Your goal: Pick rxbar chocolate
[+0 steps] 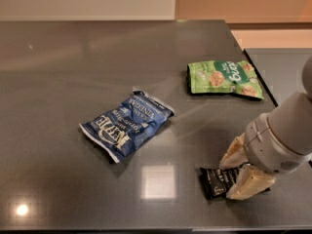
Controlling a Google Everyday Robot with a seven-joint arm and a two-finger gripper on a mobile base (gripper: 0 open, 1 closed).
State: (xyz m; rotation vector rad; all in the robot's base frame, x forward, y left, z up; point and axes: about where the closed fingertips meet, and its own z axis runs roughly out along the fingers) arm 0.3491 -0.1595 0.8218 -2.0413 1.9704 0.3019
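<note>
The rxbar chocolate (214, 180), a small flat black bar with white lettering, lies on the dark grey table (73, 82) near the front right edge. My gripper (230, 179) is down over its right end, with one cream finger on the far side and one on the near side of the bar. The fingers (248, 183) are still closing in on the bar's long edges. The bar still rests on the table. Its right part is hidden behind the fingers and the grey wrist.
A blue chip bag (127, 124) lies at the table's middle. A green snack bag (224, 78) lies at the far right, near the right edge. The table's front edge runs just below the bar.
</note>
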